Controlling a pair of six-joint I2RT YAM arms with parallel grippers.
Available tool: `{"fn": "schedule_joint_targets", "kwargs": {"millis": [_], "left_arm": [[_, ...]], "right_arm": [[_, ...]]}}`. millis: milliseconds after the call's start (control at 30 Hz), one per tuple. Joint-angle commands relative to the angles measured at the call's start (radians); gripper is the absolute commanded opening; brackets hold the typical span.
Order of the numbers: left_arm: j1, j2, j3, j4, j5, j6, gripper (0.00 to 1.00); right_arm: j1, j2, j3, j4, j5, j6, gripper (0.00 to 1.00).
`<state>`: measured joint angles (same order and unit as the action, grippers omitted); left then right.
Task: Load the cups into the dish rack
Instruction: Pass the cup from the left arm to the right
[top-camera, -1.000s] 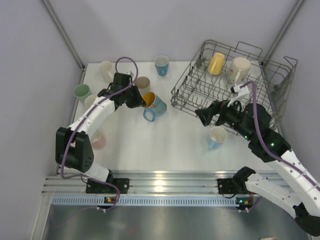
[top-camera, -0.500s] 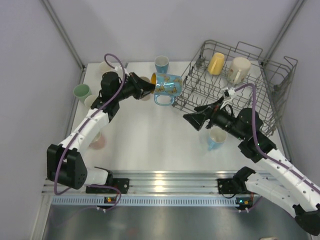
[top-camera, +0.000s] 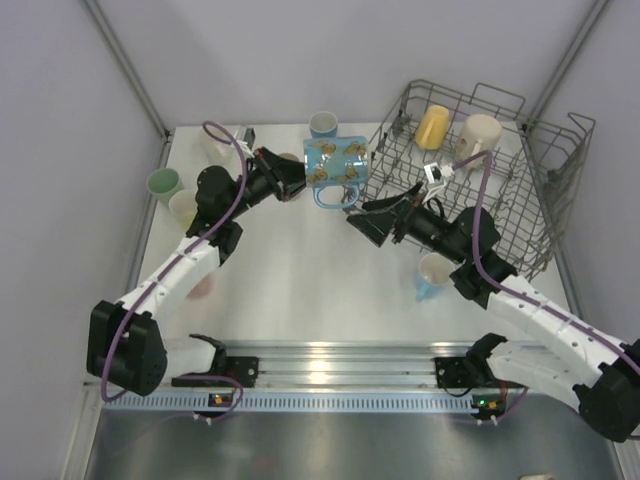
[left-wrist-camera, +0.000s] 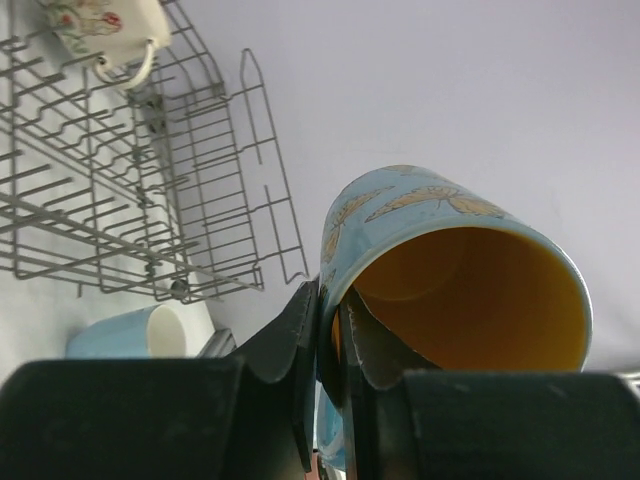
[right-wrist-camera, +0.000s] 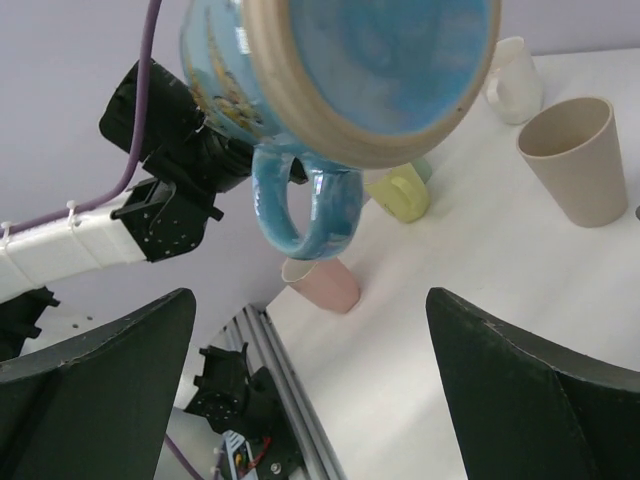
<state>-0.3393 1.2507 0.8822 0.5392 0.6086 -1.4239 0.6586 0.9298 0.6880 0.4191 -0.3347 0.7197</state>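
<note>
**Blue butterfly mug (top-camera: 335, 170) hung in the air at the dish rack (top-camera: 520, 190)'s left edge; two cups loaded, most left.**
The left gripper (top-camera: 295, 175) pinched the mug's rim, holding it sideways, while the right gripper (top-camera: 365, 225) faced its base with jaws spread wide and empty. A yellow cup (top-camera: 433, 127) and cream mug (top-camera: 478, 138) sat in the rack. A light blue cup (top-camera: 434, 273), blue tumbler (top-camera: 323, 124), mint cup (top-camera: 163, 183) and pink cup (right-wrist-camera: 325, 283) waited on the table (top-camera: 300, 280).

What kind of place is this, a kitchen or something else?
Likely a robot test cell, not a kitchen: plain grey walls around a white table, two robot arms bolted to a metal rail, and a dish rack with cups.
</note>
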Motion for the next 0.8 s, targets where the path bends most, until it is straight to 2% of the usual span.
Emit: {"fn": "schedule_joint_targets", "kwargs": {"millis": [0,100,267,433,533,700,733,767], "left_arm": [[-0.027,-0.057,0.003,0.326,-0.021,-0.101,0.00],[-0.052,-0.054,-0.023,0.359,-0.039,-0.101,0.00],[-0.086,-0.036,-0.074,0.540,-0.073,-0.127,0.00],[-0.118,-0.014,-0.120,0.672,-0.110,-0.161,0.00],[-0.145,-0.007,-0.130,0.691,-0.132,-0.149,0.00],[-0.168,-0.013,-0.153,0.693,-0.145,-0.132,0.00],[-0.170,-0.016,-0.160,0.693,-0.148,-0.133,0.00],[-0.170,-0.016,-0.164,0.693,-0.148,-0.133,0.00]], "right_arm": [[0.024,0.033,0.061,0.148,-0.023,0.035,0.99],[0.035,0.059,0.074,0.205,-0.018,0.052,0.99],[0.070,0.125,0.114,0.283,-0.017,0.075,0.99],[0.099,0.182,0.140,0.337,0.008,0.101,0.90],[0.125,0.214,0.146,0.374,0.020,0.107,0.79],[0.147,0.208,0.124,0.403,0.068,0.098,0.50],[0.147,0.199,0.122,0.411,0.080,0.096,0.39],[0.147,0.196,0.114,0.420,0.080,0.095,0.33]]}}
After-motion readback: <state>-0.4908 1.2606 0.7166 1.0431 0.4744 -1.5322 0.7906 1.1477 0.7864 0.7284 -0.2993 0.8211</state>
